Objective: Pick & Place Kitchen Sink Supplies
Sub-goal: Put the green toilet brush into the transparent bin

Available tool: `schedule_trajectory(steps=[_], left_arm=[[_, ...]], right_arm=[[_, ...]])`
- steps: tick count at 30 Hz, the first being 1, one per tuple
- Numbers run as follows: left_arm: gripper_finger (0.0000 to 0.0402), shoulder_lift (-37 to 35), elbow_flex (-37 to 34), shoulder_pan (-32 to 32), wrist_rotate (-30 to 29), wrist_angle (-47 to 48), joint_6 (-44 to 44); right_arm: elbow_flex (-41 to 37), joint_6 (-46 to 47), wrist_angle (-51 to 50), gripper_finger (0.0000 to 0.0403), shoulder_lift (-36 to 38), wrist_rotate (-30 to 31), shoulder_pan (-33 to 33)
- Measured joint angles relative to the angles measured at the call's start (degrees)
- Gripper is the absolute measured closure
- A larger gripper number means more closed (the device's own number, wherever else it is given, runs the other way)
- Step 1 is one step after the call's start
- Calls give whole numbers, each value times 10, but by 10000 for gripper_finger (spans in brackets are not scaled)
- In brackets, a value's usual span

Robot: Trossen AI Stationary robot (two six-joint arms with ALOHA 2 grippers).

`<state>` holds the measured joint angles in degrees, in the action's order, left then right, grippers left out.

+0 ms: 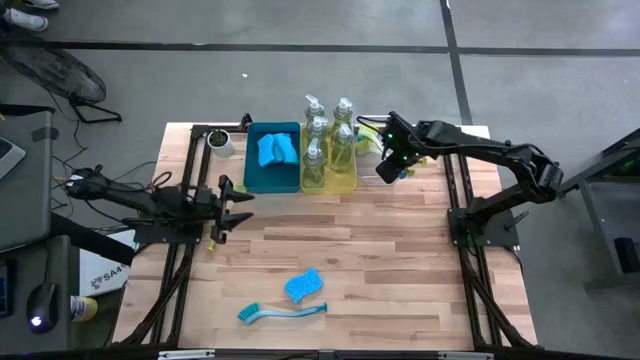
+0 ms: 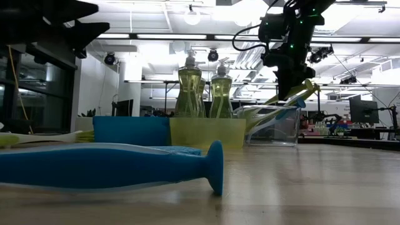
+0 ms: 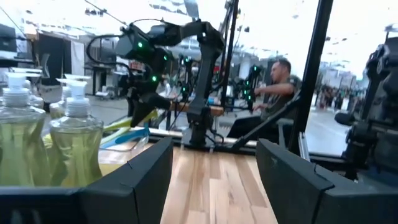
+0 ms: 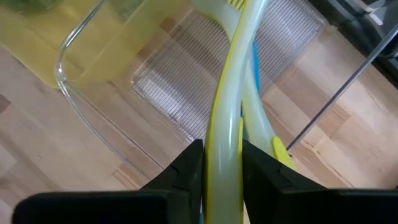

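At the left edge of the worktop [image 1: 400, 250] the left gripper [image 1: 232, 200] is seen raised and moving, its jaws standing wide with nothing between them. Behind it, near the back left corner, a small white cup [image 1: 219, 142] is placed. Beside the cup, a blue bin [image 1: 250, 165] is set, with blue sponges [image 1: 277, 150] inside. Just to its right, a yellow bin [image 1: 345, 183] is filled with five soap bottles [image 1: 328, 140]. Toward the front, a loose blue sponge [image 1: 304, 285] is found, with a blue brush [image 1: 282, 313] lying just in front of it. Further right, a clear bin [image 2: 278, 128] is seen holding brushes. Over it the right gripper [image 4: 222, 163] is held, its jaws closed narrowly on the handle of a yellow-green brush [image 4: 227, 112], which still stands in the clear bin at a tilt.
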<state>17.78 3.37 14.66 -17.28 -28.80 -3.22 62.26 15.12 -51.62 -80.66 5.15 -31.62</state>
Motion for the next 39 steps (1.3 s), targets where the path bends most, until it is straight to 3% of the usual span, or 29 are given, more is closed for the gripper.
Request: schedule_trajectory(steps=[7, 16, 23, 27, 33, 39], left_arm=[[174, -68, -19, 0, -2, 23, 0], [174, -86, -20, 0, 0, 33, 0], [174, -86, -21, 0, 1, 33, 0], [174, -86, -21, 0, 2, 34, 0], [174, -86, -22, 0, 2, 35, 0], [174, -86, -22, 0, 2, 37, 0]], right_arm=[[0, -11, 1, 303, 0, 5, 0], [0, -35, 14, 281, 5, 36, 0], [22, -51, 17, 230, 39, 54, -6], [52, -45, 1, 199, 66, 32, 0], [64, -28, -9, 186, 104, -18, 43], [64, 2, -12, 193, 115, -23, 126]])
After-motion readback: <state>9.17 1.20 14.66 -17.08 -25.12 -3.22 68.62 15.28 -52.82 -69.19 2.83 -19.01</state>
